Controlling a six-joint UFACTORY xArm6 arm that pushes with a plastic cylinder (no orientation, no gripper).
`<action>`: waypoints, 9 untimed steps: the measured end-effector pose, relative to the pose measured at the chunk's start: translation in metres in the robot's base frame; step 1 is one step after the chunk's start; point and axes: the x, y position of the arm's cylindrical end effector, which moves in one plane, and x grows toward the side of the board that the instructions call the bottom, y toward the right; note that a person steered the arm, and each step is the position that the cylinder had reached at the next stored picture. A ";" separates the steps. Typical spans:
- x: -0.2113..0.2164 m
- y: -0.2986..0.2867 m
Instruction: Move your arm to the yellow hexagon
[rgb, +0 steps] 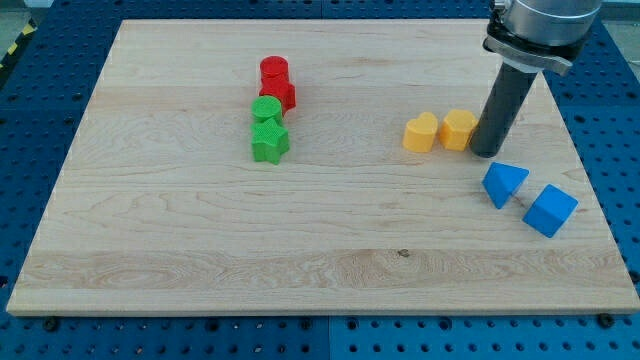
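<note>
The yellow hexagon (459, 129) lies right of the board's middle, with a yellow heart-shaped block (421, 132) touching its left side. My tip (487, 152) is at the end of the dark rod, right beside the hexagon's right edge, touching it or nearly so. A blue triangle (503, 184) and a blue cube (550, 210) lie below and right of the tip.
A red cylinder (274, 71) and a second red block (281, 94) stand at upper centre-left, with a green cylinder (266, 109) and a green star (269, 142) just below them. The wooden board (200, 250) ends near the blue cube on the right.
</note>
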 end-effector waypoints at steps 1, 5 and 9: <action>0.000 0.017; -0.010 0.061; -0.007 0.012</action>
